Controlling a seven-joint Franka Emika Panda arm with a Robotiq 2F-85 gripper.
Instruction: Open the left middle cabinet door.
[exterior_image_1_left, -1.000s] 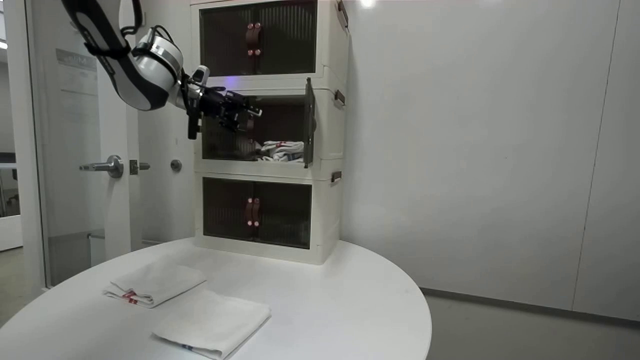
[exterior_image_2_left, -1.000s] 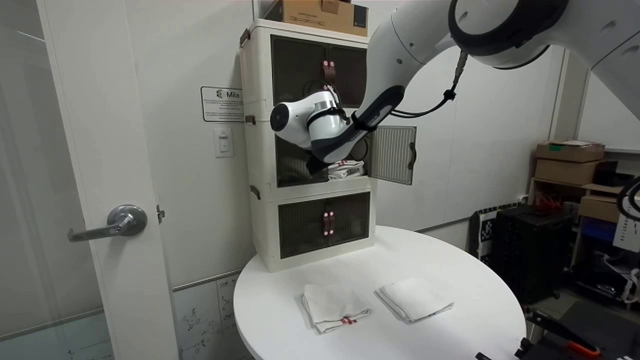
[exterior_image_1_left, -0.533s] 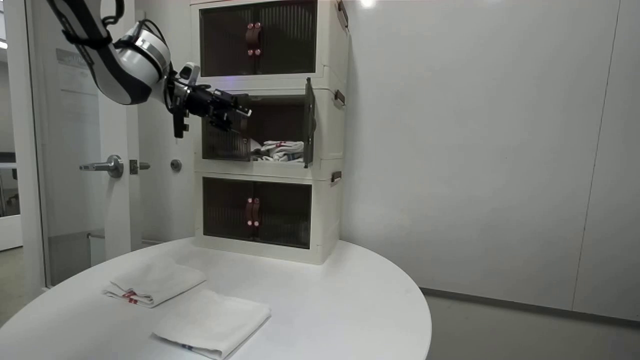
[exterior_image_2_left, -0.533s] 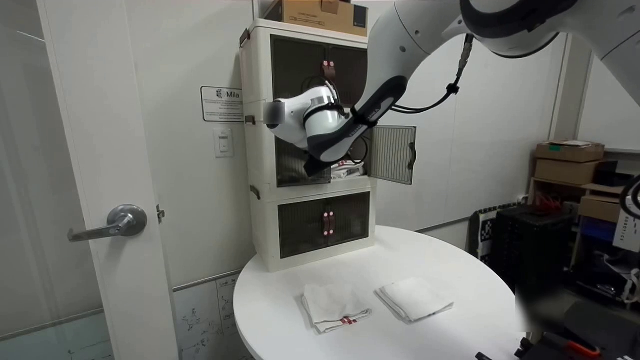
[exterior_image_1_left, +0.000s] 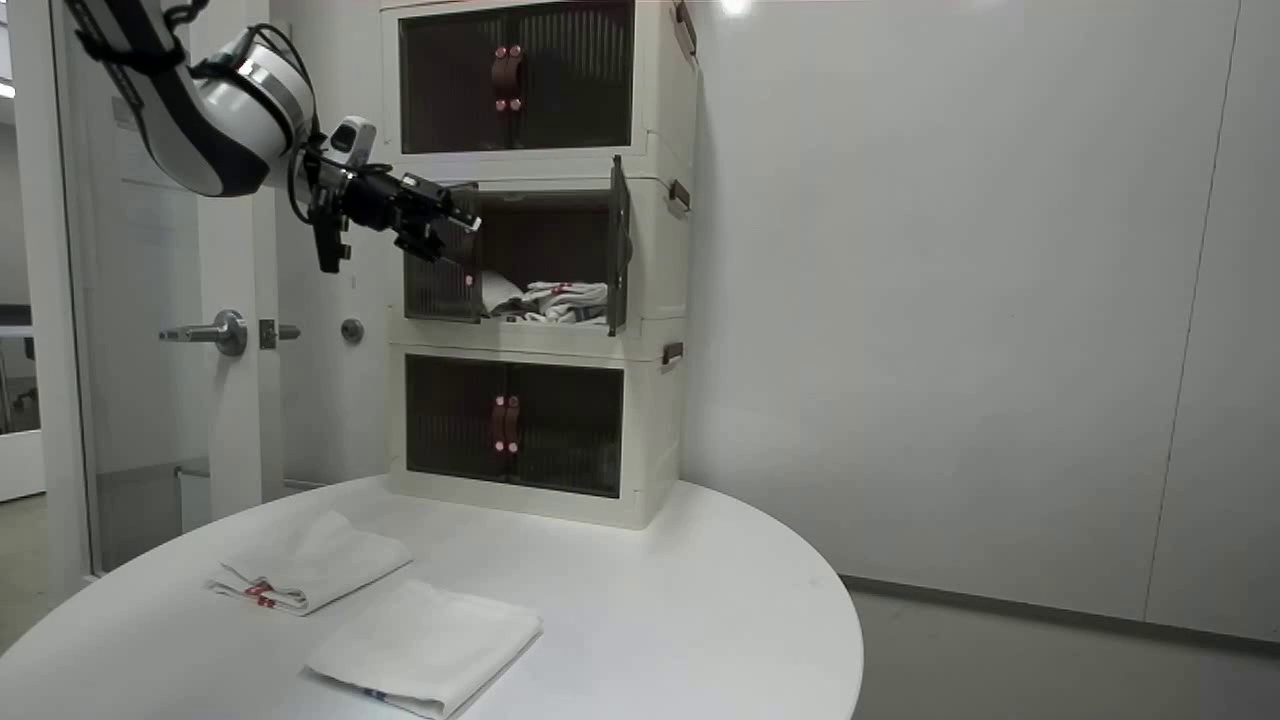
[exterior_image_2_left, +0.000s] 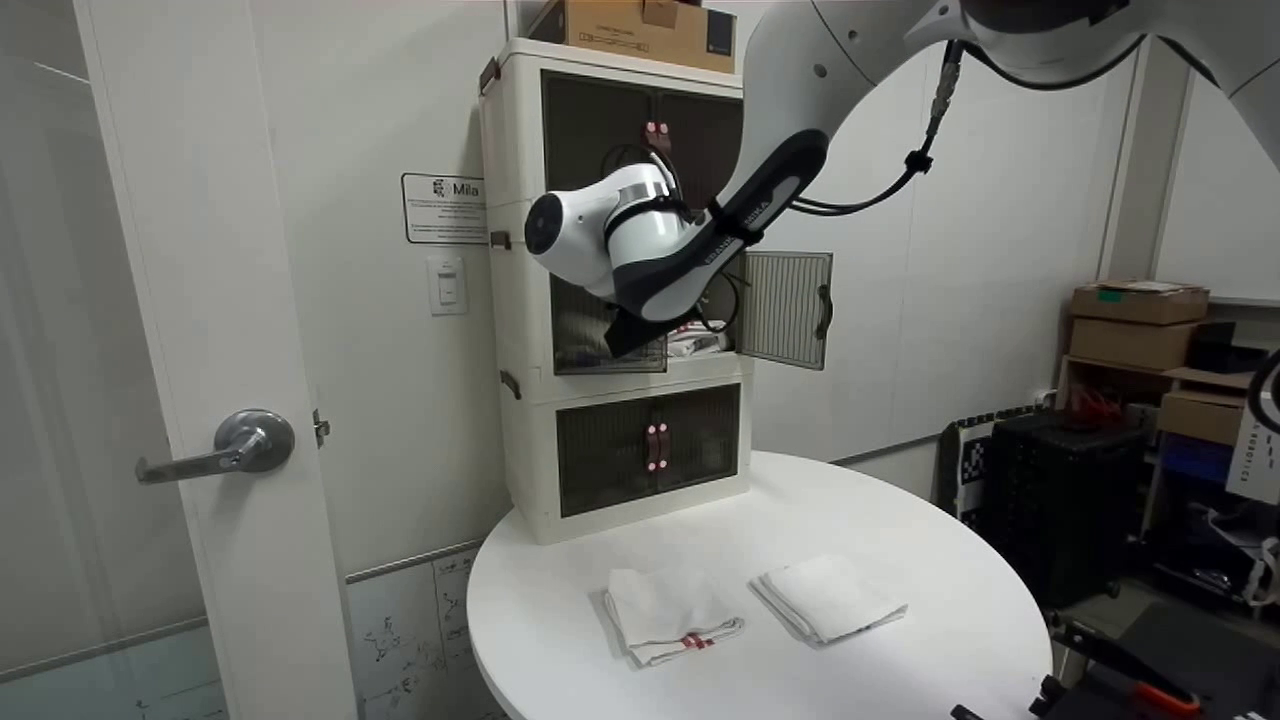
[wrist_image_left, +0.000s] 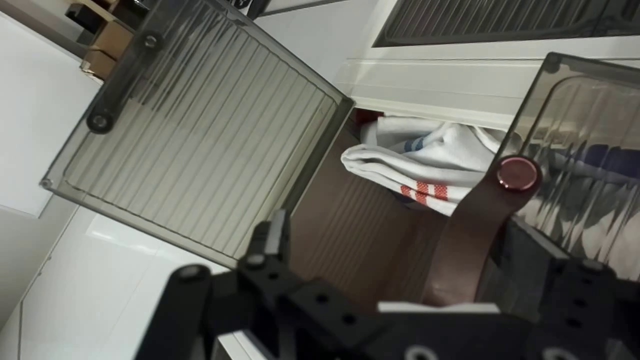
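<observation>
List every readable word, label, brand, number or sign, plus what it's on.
"Mila": wall sign in an exterior view; its finer lines are too small to read.
"FRANK" and "MIKA": robot arm, same view; letters between are covered.
Probably "ROBOTICS", sideways: white panel at the right edge.
Too small to read: print on the cardboard box up top; handwriting on the lower wall panel.
No readable numbers.

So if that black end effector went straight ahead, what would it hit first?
Probably the brown strap handle on the smoky translucent left middle cabinet door; depth is unclear, so the end effector may be touching it.
</observation>
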